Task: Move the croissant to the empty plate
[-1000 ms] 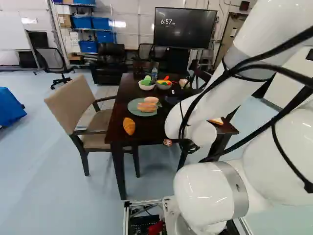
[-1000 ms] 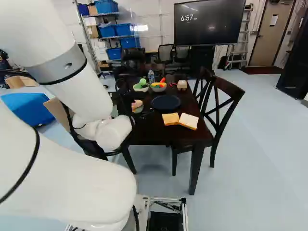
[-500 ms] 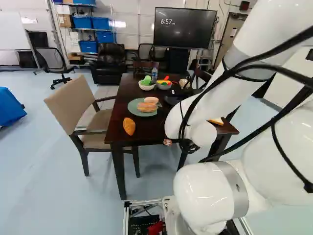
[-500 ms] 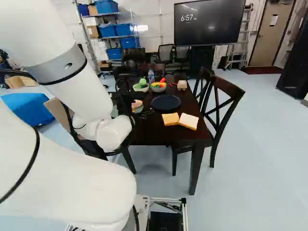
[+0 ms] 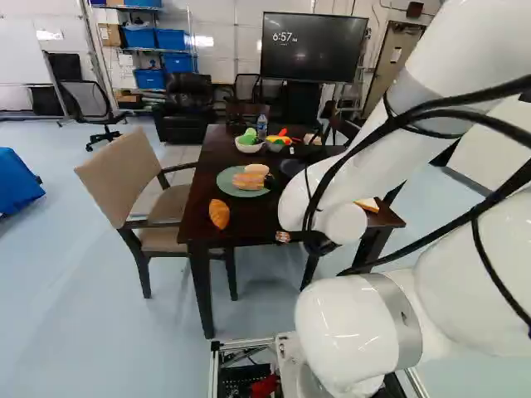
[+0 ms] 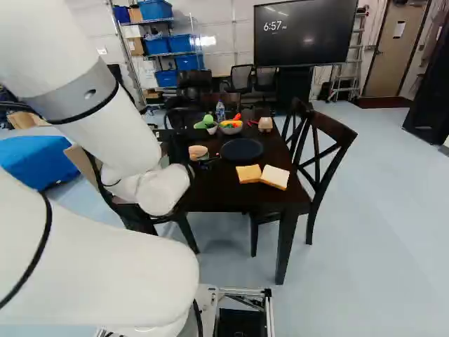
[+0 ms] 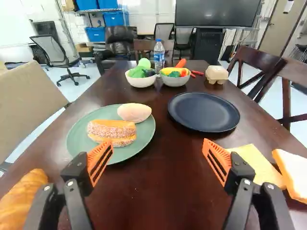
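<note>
Croissant [image 5: 219, 214] just inside the table's [image 5: 250, 222] edge, gripper [image 6: 208, 163] spread wide, navy plate [image 6: 242, 149] bare

The dark table [image 7: 153, 196] bears a croissant [image 7: 21, 199], green plate [image 7: 78, 140], navy plate [image 7: 204, 112], bread slices [image 7: 256, 165], bowls [image 7: 140, 82] and a bottle [image 7: 159, 57].

Bright, fairly even light across my room, with a white glare beside the far-left blue bins [image 5: 171, 39]. Glossy sheen on the dark tabletop [image 7: 163, 196], soft shadow hugging the navy plate [image 7: 204, 112], another pooling on the floor [image 5: 261, 290]. Far detail's soft, and I'm seeing wide-angle stretch toward the edges.
</note>
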Available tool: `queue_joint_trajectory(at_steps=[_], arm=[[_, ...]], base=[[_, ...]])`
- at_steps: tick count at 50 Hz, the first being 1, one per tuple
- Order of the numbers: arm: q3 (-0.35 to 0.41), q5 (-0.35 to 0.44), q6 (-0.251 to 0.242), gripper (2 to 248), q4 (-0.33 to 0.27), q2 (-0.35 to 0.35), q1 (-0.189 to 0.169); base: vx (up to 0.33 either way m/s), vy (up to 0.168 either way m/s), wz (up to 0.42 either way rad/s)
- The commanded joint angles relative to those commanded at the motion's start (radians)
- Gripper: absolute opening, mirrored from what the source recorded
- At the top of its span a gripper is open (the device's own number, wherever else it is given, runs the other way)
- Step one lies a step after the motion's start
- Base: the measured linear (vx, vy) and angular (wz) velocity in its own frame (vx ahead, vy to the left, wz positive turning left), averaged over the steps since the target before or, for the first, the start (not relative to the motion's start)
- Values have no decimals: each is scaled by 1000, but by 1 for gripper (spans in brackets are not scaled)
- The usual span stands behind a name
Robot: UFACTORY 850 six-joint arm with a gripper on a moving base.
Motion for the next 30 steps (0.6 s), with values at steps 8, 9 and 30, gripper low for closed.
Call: queue_joint_trajectory(at_steps=[8,9,30], arm=[[-15,-37,0,247,0,6,20],[-17,-42,0,247,0,6,22],[-69,-150,0,247,0,5,80]], base=[[0,0,0],[0,0,0],[0,0,0]])
